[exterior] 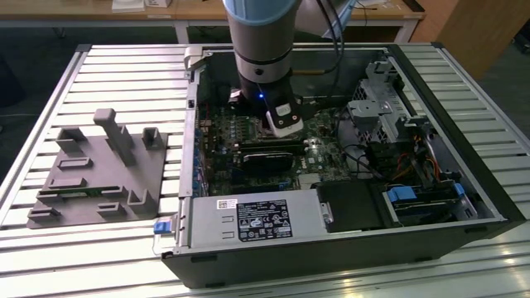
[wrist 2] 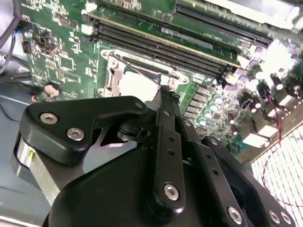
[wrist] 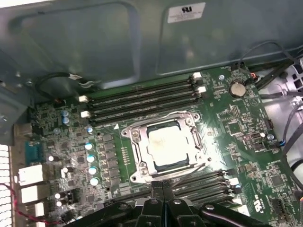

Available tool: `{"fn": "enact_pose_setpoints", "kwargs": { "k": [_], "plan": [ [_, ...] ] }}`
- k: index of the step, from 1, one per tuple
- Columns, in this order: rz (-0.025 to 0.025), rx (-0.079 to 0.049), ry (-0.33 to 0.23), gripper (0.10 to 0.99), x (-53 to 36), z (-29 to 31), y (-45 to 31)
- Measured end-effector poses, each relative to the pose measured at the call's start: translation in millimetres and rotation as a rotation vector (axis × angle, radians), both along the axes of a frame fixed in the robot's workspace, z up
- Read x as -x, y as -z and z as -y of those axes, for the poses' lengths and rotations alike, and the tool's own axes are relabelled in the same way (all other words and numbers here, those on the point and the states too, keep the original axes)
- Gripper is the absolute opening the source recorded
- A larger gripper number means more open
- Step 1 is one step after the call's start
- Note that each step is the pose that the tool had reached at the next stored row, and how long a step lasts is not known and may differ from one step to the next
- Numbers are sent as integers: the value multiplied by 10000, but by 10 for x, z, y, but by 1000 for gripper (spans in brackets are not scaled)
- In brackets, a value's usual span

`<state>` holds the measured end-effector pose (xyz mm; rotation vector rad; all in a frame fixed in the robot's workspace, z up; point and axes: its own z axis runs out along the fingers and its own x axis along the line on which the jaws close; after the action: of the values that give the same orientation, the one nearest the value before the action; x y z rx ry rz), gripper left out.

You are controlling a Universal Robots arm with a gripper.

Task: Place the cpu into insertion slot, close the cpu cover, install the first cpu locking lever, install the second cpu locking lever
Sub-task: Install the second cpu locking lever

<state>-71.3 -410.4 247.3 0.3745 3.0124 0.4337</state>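
Exterior view: the arm [exterior: 263,56] reaches down into the open computer case [exterior: 348,242] and hides the socket area beneath it; the tool's tip cannot be made out there. The case lies on its side on the slatted table [exterior: 99,248]. A grey fixture block [exterior: 99,171] sits on the table toward the exterior view's left, apart from the case.

Inside the case: a green motherboard [wrist: 246,137] with long black memory slots [wrist: 142,99] on both sides of the insertion slot [wrist: 135,142]. The cpu [wrist: 165,146] lies flat in the insertion slot, its silvery top washed out by glare. The cpu cover [wrist: 196,139] lies down around the chip as a silver frame. Whether the locking levers are latched is hard to make out.

The tool [wrist: 163,185] hangs just at the near edge of the socket, fingers [wrist 2: 165,101] pressed together, holding nothing. In the second wrist view its black body blocks only the lower part of the socket.
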Motion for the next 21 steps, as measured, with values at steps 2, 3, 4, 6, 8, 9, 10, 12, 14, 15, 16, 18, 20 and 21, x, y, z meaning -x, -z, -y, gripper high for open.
{"fn": "enact_pose_setpoints", "kwargs": {
  "k": [2,3,4,6,8,9,10,12,14,15,16,18,20,21],
  "plan": [
    [-7,1,0,106,-21,24,24],
    [-8,-1,1,106,-28,33,38],
    [-11,-2,0,106,-33,42,54],
    [-19,-3,2,106,-35,49,89],
    [-37,-8,2,106,-35,50,120],
    [-44,-22,1,106,-35,50,131],
    [-47,-52,1,106,-34,50,140],
    [-47,-121,0,106,-30,50,157],
    [-47,-166,0,106,-17,50,177],
    [-47,-186,0,106,-6,50,188],
    [-47,-206,0,106,7,50,197],
    [-47,-250,1,106,30,50,216],
    [-46,-300,0,106,48,50,236],
    [-47,-322,0,106,56,50,245]
  ]
}}
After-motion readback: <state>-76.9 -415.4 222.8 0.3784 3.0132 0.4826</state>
